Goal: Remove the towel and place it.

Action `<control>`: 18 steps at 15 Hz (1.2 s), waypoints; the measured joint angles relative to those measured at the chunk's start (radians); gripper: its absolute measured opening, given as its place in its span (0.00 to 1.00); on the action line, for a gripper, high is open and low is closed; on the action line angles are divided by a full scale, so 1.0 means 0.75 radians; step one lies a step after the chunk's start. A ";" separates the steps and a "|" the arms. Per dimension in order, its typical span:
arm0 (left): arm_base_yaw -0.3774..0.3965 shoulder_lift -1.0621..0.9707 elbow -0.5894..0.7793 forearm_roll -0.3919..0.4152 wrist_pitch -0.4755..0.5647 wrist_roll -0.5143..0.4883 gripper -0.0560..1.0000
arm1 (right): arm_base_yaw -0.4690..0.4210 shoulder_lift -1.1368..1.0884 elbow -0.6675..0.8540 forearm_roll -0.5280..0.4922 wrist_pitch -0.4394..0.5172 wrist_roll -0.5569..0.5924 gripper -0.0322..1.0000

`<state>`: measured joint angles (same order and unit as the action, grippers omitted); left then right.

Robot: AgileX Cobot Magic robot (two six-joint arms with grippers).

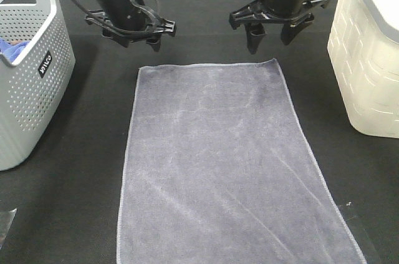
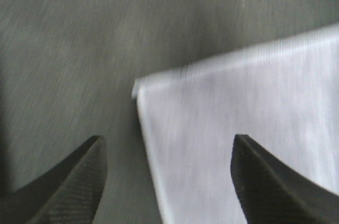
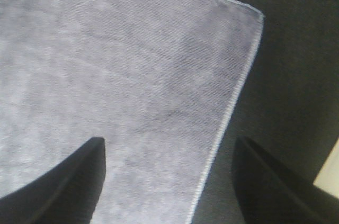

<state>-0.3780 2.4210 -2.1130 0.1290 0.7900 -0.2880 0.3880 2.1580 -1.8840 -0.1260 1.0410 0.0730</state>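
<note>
The slate-grey towel (image 1: 224, 164) lies flat and spread out on the black table, its long side running from the far edge toward the near edge. My left gripper (image 1: 134, 36) hangs open just above and behind the towel's far left corner (image 2: 139, 87). My right gripper (image 1: 272, 36) hangs open above the far right corner (image 3: 257, 15). Neither gripper touches the cloth, and nothing sits between either pair of fingers. In the wrist views each corner lies ahead of the spread fingertips (image 2: 79, 176) (image 3: 270, 176).
A grey perforated basket (image 1: 28, 89) stands at the left with a bright blue cloth (image 1: 12, 48) inside. A cream-white bin (image 1: 368, 64) with a grey lid stands at the right. Black table surface (image 1: 81, 201) surrounds the towel.
</note>
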 joint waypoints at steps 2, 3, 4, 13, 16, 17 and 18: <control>0.017 0.105 -0.167 0.000 0.129 0.000 0.66 | -0.049 0.003 -0.003 0.028 0.003 0.000 0.66; 0.035 0.143 -0.220 -0.001 0.179 0.000 0.66 | -0.077 0.003 -0.003 0.049 0.005 0.000 0.66; 0.049 0.164 -0.240 -0.008 0.199 -0.003 0.66 | -0.108 0.003 -0.003 0.071 0.005 0.000 0.66; 0.077 0.284 -0.252 -0.097 0.065 -0.009 0.64 | -0.127 0.003 -0.003 0.109 0.000 -0.024 0.66; 0.077 0.319 -0.252 -0.112 0.024 -0.009 0.57 | -0.127 0.003 -0.003 0.109 -0.001 -0.024 0.66; 0.077 0.319 -0.253 -0.116 0.019 -0.009 0.55 | -0.127 0.003 -0.003 0.109 -0.001 -0.024 0.66; 0.077 0.320 -0.253 -0.117 0.016 -0.009 0.53 | -0.127 0.003 -0.003 0.109 -0.001 -0.024 0.66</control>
<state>-0.3200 2.6610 -2.3030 0.0410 0.8020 -0.2950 0.2930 2.1600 -1.8860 -0.0440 1.0400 0.0550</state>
